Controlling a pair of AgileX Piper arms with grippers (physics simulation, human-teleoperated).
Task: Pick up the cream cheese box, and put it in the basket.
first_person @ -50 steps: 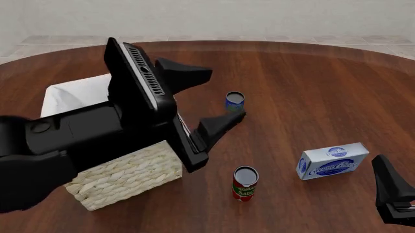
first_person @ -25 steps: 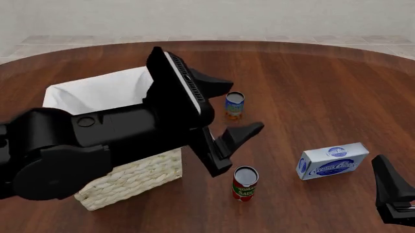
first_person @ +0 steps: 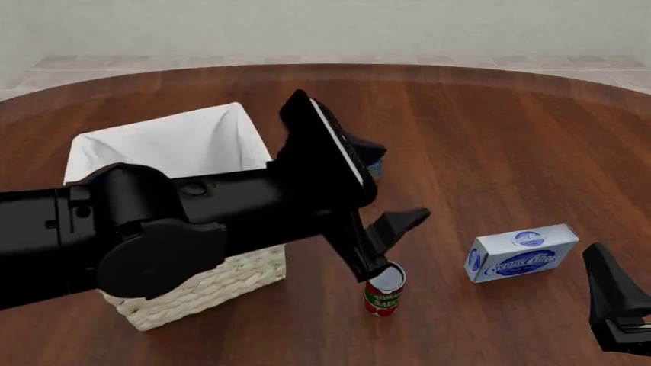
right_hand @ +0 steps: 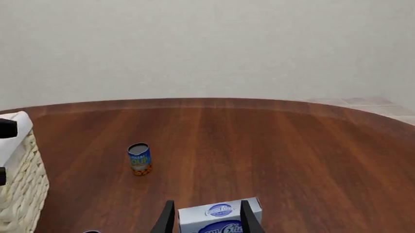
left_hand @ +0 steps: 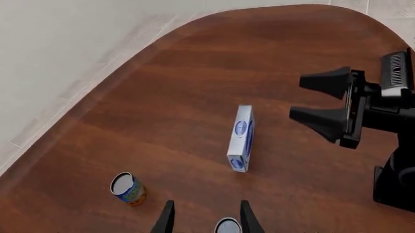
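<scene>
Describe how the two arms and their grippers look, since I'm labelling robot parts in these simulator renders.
Both arms are glossy black all over, with no visible cables or markings. The left arm has thick rounded joint housings and a flat slab at the wrist with a pale edge strip. The left gripper and right gripper each end in two tapered, wedge-shaped black fingers, and a ribbed vent panel sits behind the right one.

I see even, diffuse, bright lighting, with faint soft shadows on the glossy round brown wooden table [first_person: 489,137]. All renders are sharp, without glare or edge distortion.
</scene>
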